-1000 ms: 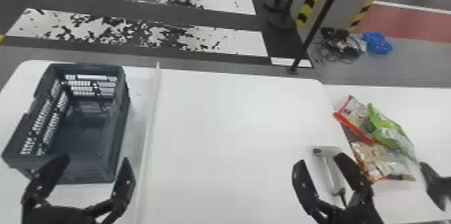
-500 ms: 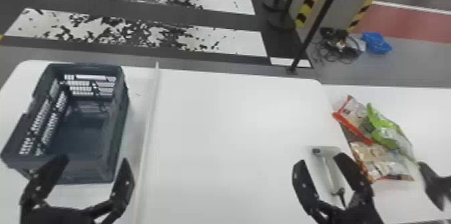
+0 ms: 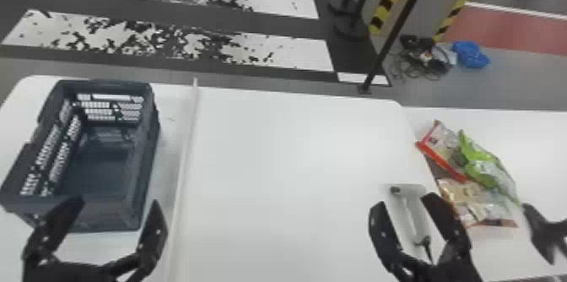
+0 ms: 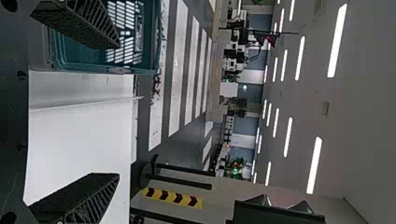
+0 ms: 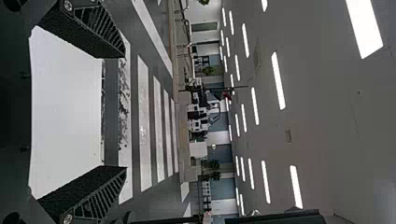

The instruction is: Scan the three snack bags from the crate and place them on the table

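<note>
My left gripper (image 3: pixel 116 203) is open at the near end of the dark crate (image 3: pixel 149 150), whose bare floor shows. My right gripper (image 3: pixel 404 201) stands open over the near right of the white table, around the grey scanner (image 3: pixel 411 211) as seen from above; it grips nothing. Right of it lie three snack bags, close together: a red-edged one (image 3: pixel 441 150), a green one (image 3: pixel 485 169) and a beige one (image 3: pixel 472 203). In the left wrist view the left gripper (image 4: pixel 116 111) is open, with the crate (image 4: pixel 112 70) beyond one finger. The right gripper (image 5: pixel 124 112) is open in the right wrist view.
A raised white strip (image 3: pixel 187 142) runs front to back on the table (image 3: pixel 295 167), right of the crate. A dark object (image 3: pixel 544 230) is at the right edge, near the bags. Beyond the table stand a thin black pole (image 3: pixel 392 40) and, on the floor, cables (image 3: pixel 426 57).
</note>
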{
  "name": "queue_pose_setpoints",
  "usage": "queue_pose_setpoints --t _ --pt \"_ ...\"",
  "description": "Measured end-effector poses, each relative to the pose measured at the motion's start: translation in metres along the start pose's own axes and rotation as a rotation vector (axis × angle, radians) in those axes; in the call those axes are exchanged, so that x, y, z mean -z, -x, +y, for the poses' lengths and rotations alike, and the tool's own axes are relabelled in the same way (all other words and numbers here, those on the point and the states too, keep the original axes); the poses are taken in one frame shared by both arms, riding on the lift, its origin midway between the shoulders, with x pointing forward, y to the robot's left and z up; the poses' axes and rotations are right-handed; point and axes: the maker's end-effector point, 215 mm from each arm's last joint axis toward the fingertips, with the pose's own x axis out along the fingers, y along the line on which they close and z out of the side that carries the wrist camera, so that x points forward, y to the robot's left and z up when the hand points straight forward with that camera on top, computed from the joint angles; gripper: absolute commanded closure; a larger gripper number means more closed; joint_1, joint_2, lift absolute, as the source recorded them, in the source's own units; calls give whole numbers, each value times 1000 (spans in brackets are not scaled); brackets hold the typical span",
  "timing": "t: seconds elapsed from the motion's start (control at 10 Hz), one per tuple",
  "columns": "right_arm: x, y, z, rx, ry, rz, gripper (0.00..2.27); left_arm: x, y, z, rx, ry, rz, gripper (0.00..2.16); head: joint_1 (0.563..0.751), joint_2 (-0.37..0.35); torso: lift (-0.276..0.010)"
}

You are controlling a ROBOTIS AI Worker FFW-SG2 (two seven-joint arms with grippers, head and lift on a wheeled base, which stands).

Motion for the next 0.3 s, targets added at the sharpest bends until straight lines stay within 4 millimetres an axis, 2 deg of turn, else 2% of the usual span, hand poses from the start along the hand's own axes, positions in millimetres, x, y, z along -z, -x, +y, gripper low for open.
queue_pose_setpoints --t 0.3 --pt "1 0 0 1 0 1 73 0 0 0 0 -1 -2 -1 695 -216 -37"
